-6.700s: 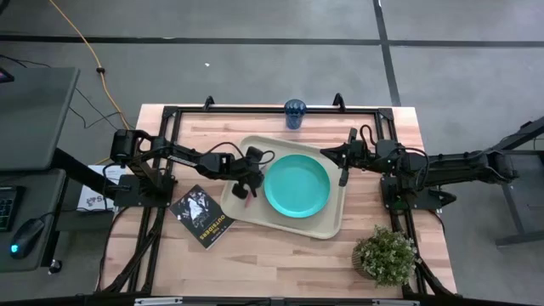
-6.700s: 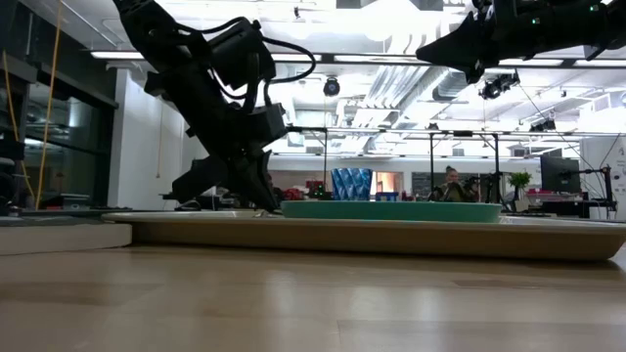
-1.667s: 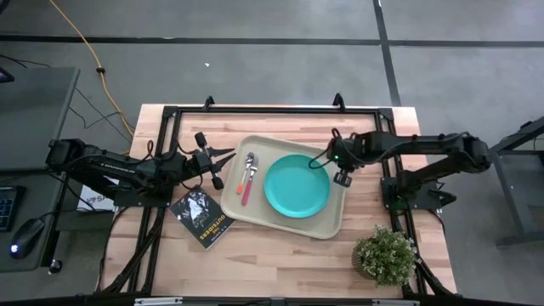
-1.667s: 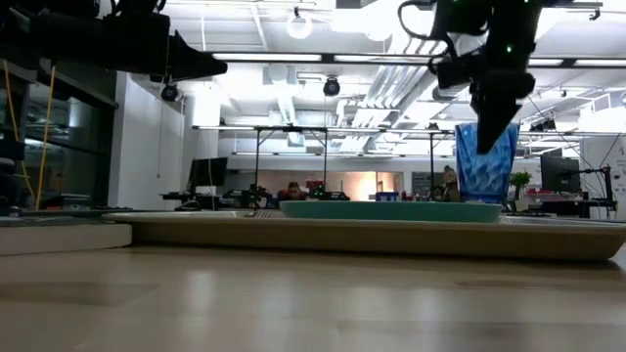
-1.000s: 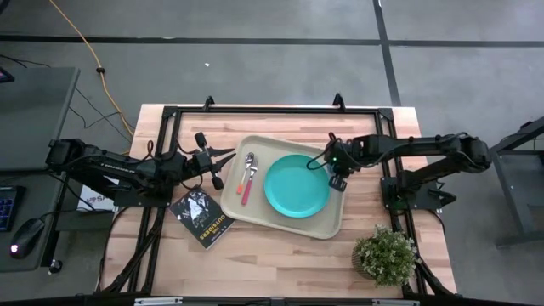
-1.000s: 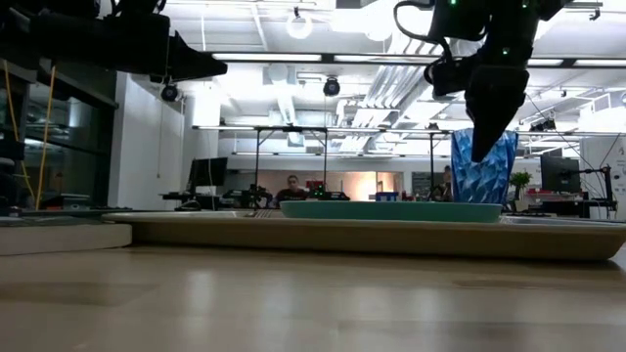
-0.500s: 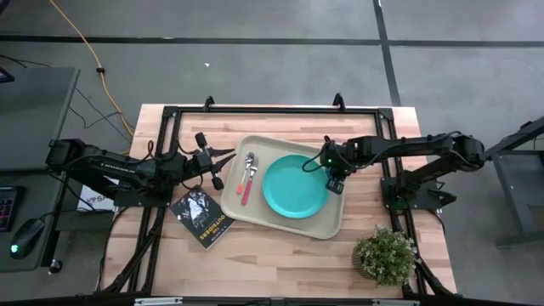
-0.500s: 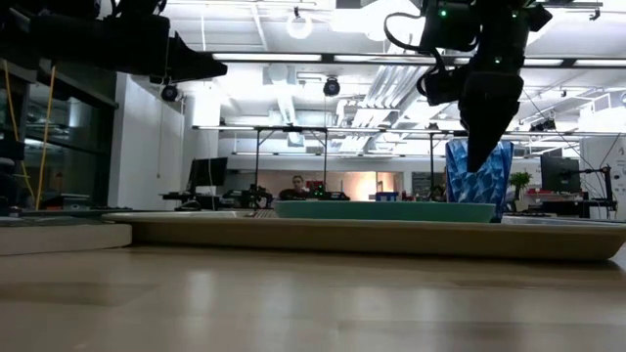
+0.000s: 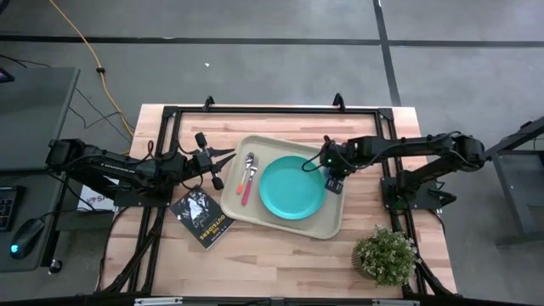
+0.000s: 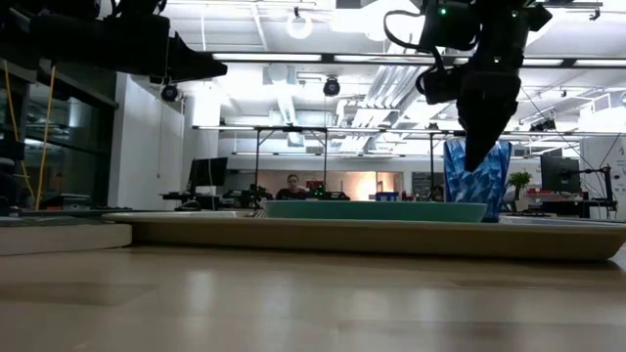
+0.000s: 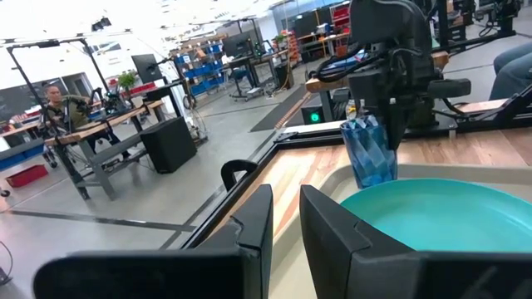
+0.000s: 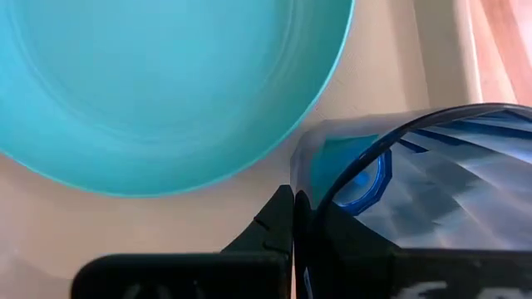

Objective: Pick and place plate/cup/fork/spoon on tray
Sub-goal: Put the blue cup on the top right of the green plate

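Cup-placing step now: small dark blue translucent cup (image 9: 333, 184), pinched at its rim by right gripper (image 9: 331, 176), low at right edge of large beige rectangular tray (image 9: 255, 212), just beside round turquoise plate (image 9: 292, 188). Next, probably: set down, release. Left gripper (image 9: 216, 161) parked beside tray, fingers slightly apart, empty.

Wooden table (image 9: 280, 255): tray (image 9: 285, 227), booklet (image 9: 202, 217), plant (image 9: 387, 255).

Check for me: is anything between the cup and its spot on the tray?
The plate crowds it. The right gripper holds the cup at the tray's right edge, jaws clamped on its wall, and the plate's rim sits right against the cup there. Fork and spoon lie clear on the far side.
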